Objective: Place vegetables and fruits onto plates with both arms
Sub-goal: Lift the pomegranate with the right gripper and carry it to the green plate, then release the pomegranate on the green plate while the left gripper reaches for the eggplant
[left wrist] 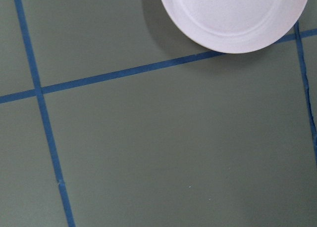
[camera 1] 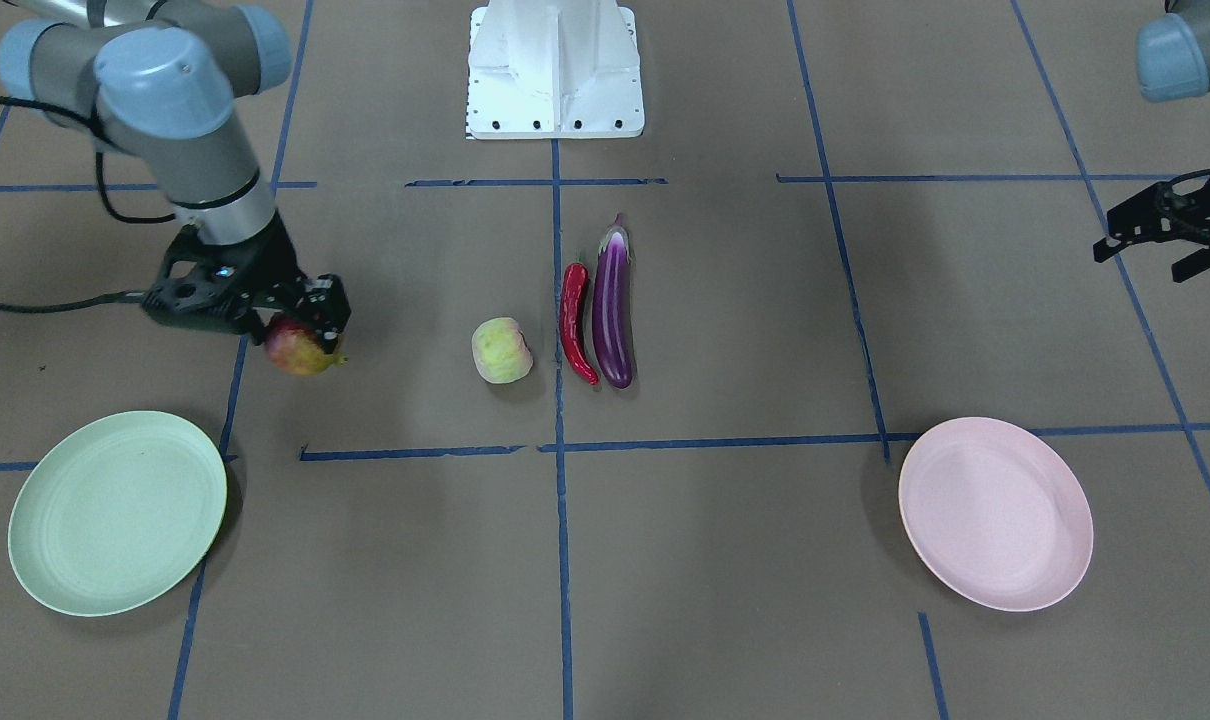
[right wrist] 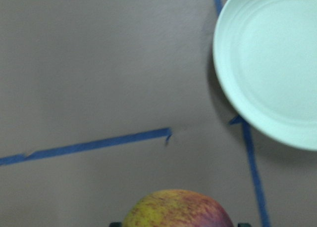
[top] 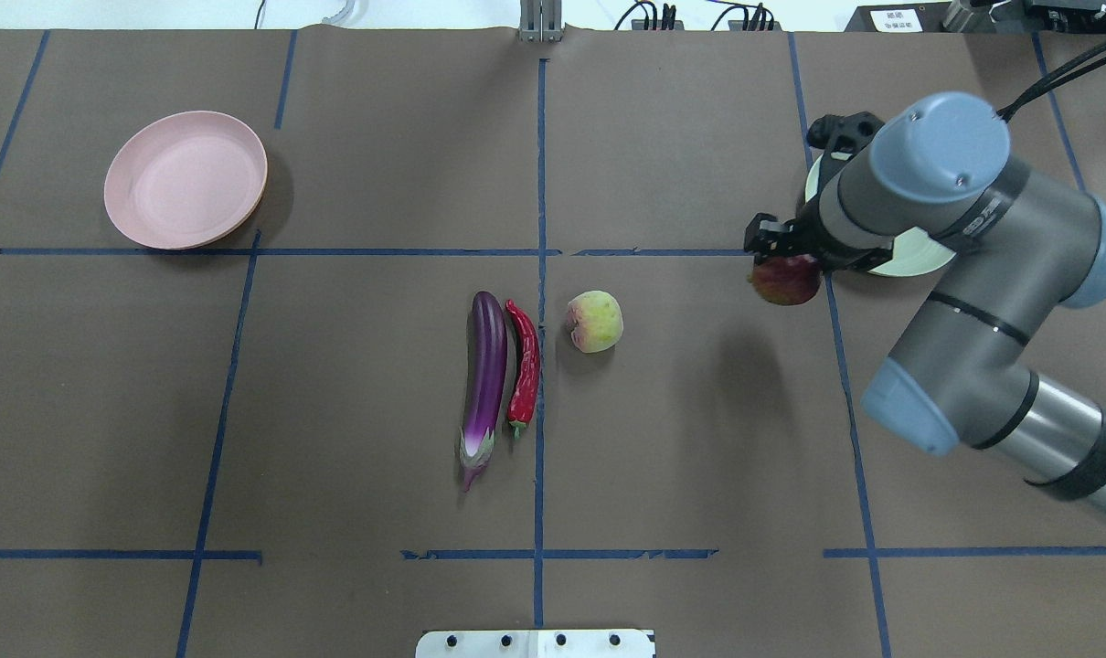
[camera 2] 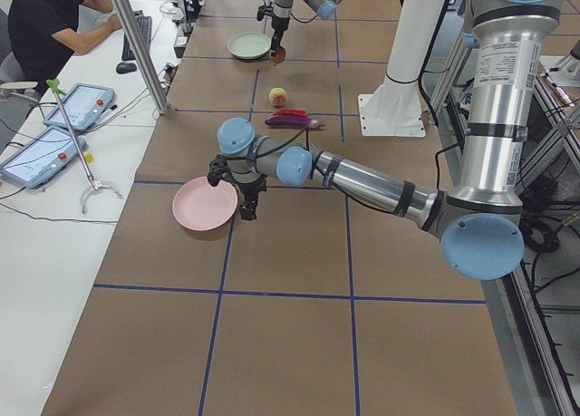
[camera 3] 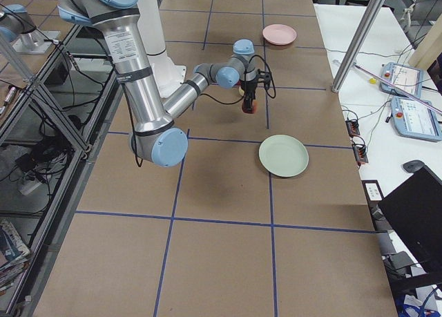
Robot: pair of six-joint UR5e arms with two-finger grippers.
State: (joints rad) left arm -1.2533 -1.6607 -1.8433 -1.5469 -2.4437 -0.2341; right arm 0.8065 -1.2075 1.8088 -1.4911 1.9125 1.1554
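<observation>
You are holding the pomegranate (camera 1: pixel 301 352) in the right gripper (camera 1: pixel 305 322) above the bench (camera 1: pixel 725 560), and the mint green plate (camera 1: pixel 115 512) is lying near, ahead and to its right.

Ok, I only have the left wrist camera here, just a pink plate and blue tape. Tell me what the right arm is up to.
Observer: The right gripper is shut on the pomegranate, lifted off the table, not yet over the green plate.
Operator: Now list what lies on the table.
Observer: The peach, the chili and the eggplant lie near the middle, chili and eggplant side by side.
Operator: Check the green plate for me.
Observer: Nothing is on it.
</observation>
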